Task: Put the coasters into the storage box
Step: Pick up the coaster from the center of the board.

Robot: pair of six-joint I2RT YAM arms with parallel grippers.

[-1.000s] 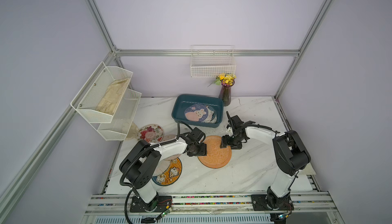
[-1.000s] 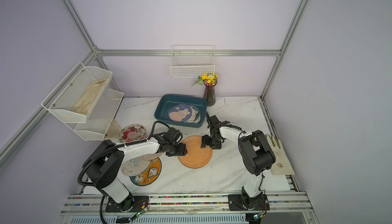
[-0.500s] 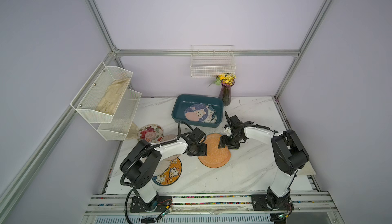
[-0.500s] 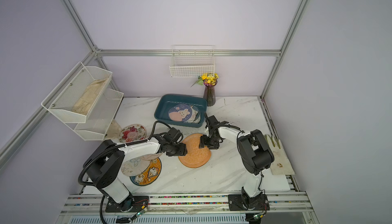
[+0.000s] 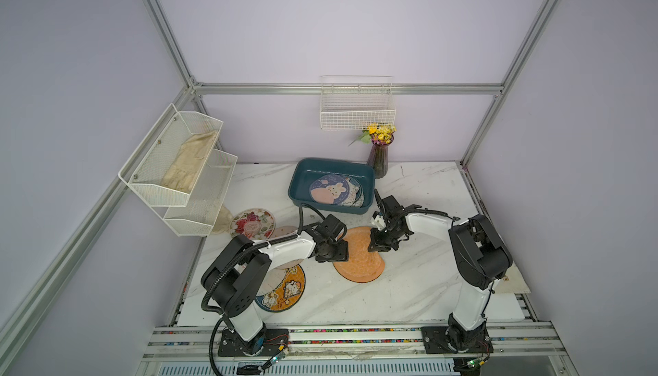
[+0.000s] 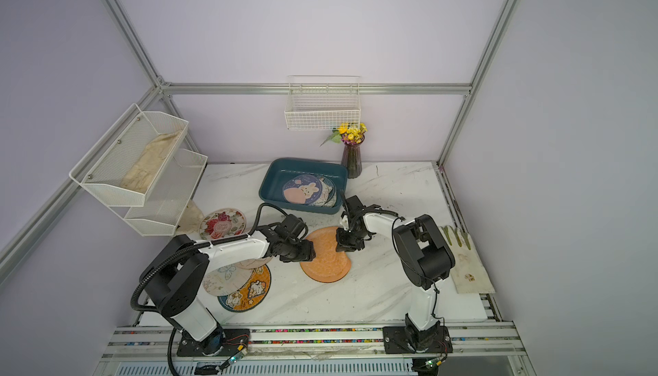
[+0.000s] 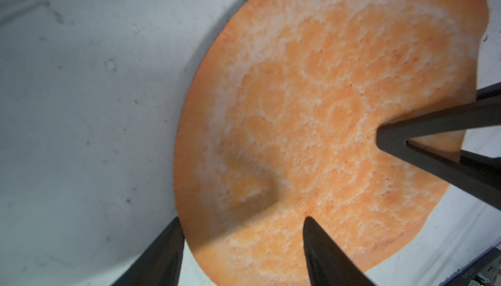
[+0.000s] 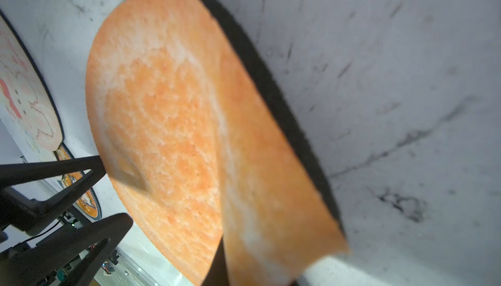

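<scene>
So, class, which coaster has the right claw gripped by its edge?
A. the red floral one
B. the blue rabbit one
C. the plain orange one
C: the left wrist view shows the right claw shut on the rim of the plain orange coaster, and the right wrist view shows that edge lifted off the table.

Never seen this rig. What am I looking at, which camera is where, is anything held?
Two robot arms stand at the table's front edge, each ending in a two-finger gripper. The two wide pictures come from one overhead stereo camera; the close-ups from a camera on each wrist. On the table: a teal storage box holding some coasters, a floral coaster, a vase, and an orange coaster mid-table. The right gripper pinches the orange coaster's rim, that side raised. The left gripper is open, straddling its opposite edge.
</scene>
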